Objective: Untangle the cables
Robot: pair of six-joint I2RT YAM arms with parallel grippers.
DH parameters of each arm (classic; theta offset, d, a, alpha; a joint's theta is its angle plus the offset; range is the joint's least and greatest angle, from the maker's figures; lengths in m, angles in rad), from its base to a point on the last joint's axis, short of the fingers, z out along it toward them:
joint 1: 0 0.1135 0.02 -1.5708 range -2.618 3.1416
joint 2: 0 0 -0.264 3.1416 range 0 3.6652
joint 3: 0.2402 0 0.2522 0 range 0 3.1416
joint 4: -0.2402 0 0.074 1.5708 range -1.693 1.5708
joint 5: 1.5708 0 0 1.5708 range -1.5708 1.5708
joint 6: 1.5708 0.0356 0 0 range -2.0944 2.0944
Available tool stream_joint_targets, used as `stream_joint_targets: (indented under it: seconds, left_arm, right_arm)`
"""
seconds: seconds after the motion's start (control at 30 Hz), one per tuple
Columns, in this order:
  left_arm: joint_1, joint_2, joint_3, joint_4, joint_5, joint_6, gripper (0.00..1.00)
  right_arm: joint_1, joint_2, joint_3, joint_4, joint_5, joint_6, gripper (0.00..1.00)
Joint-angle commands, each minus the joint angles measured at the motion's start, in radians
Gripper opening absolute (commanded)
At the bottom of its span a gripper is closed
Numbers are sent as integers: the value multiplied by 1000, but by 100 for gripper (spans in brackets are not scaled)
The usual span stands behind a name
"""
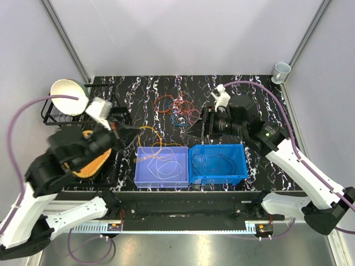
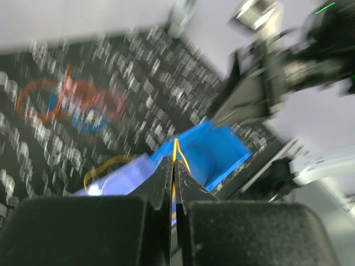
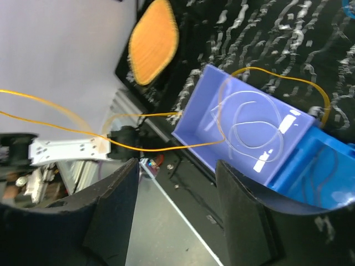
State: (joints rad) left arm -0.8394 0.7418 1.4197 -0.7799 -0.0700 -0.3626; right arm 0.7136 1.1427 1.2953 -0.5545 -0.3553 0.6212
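A tangle of red, orange and blue cables [image 1: 177, 110] lies on the black marbled table behind the bins. My left gripper [image 2: 173, 163] is shut on a thin yellow cable [image 2: 176, 151], which runs from between its fingers toward the bins. That yellow cable [image 3: 166, 147] hangs loosely over the purple bin [image 3: 194, 119], where a white cable [image 3: 249, 124] lies coiled. My right gripper [image 3: 176, 166] stands open with nothing between its fingers, above and behind the bins. In the top view the left gripper [image 1: 113, 130] is left of the bins and the right gripper [image 1: 204, 123] is behind the blue bin.
The purple bin [image 1: 145, 178] and the blue bin [image 1: 219, 178] sit side by side near the front; a black cable lies in the blue one. A white bowl [image 1: 69, 97] sits in a black rack at the back left. An orange woven mat [image 1: 91, 163] lies under the left arm. A cup [image 1: 282, 70] stands at the back right.
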Motion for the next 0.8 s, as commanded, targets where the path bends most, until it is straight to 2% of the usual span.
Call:
stream_joint_targets:
  seconds: [0.0, 0.3, 0.47, 0.67, 0.7, 0.73, 0.77]
  left_arm:
    - [-1, 28, -126, -25, -100, -101, 0]
    - [0, 100, -427, 163, -145, -197, 0]
    - [0, 201, -438, 182, -169, -202, 0]
    - [2, 268, -430, 99, -243, -234, 0]
    - [2, 275, -433, 85, -247, -239, 3]
    - [2, 278, -438, 76, -260, -242, 21]
    - [2, 286, -441, 61, -273, -249, 35]
  right_arm:
    - [0, -21, 16, -51, 133, -38, 65]
    - [0, -38, 7, -91, 216, -38, 66]
    - [0, -55, -16, -101, 228, -38, 66]
    - [0, -74, -36, -113, 253, -49, 66]
    - [1, -75, -39, -110, 256, -51, 66]
    - [1, -75, -40, -111, 257, -51, 66]
    - [0, -74, -42, -110, 257, -51, 66]
